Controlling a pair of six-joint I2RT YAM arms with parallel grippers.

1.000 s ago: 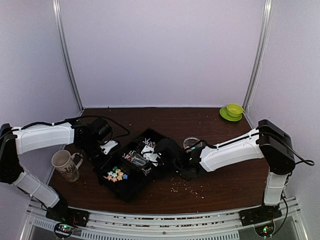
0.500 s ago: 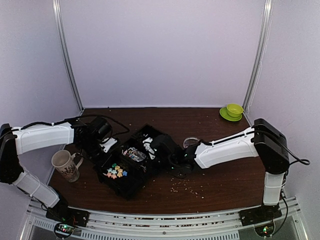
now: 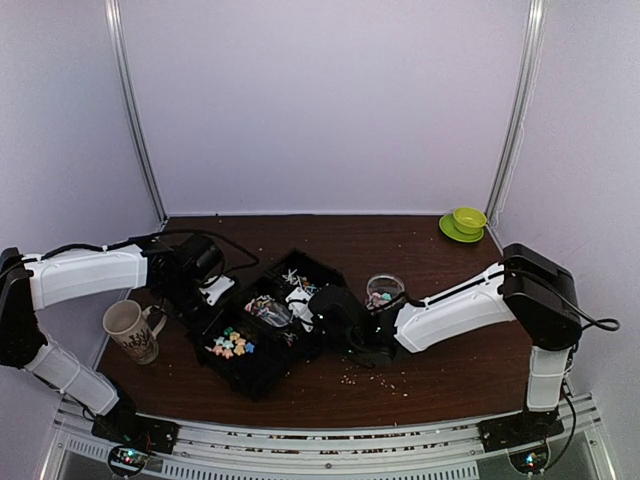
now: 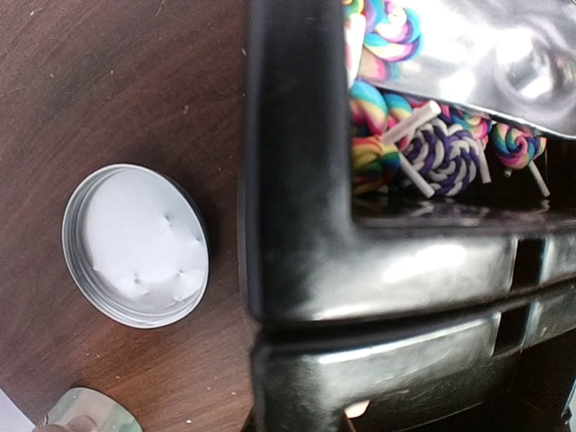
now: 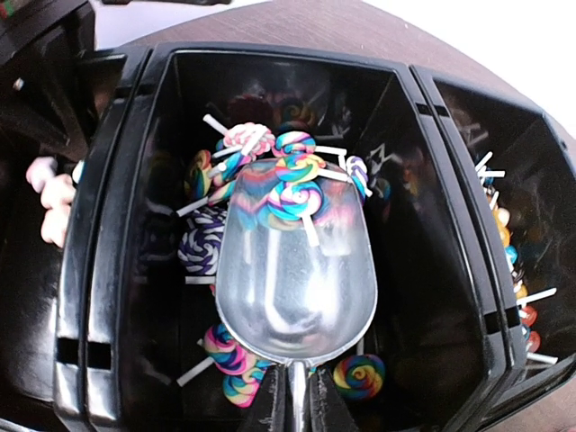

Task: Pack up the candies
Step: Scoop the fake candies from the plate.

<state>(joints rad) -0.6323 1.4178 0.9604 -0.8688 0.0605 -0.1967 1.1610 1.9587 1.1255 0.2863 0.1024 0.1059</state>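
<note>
The packing is looking only partly done. The right fingers [image 5: 326, 416] are clamping narrowly on the handle of a shiny metal scoop [image 5: 295, 270], which is reaching straight out ahead of them into the middle compartment of the black tray [image 5: 126, 225]. A few swirled candies [image 5: 290, 187] are sitting at the scoop's far lip, and many more are lying loose beneath and around it.

The open jar [image 3: 384, 292] is standing on the surface [image 3: 450, 360] just behind the right fingers, beside the forearm. It is showing only a little colour inside, so most of the filling seems to be still ahead. The chunky pastel pieces [image 3: 232, 346] are waiting in the tray's nearer compartment, between the two sets of fingers. The white stick-like ones are lying in the compartment beyond the scoop.

The left fingers [image 3: 212, 297] are drawn narrow at the tray's left edge, apparently pinching its wall to steady it. The jar's lid [image 4: 135, 245] is lying face up just beside them, so capping is also still to be done.

Compared with a second ago, the right fingers are still working in about the same place, with the scoop inside the tray then as now. The jar, half hidden then, is now showing more, but is still partly hidden by the right arm. The left arm is holding its place.
</note>
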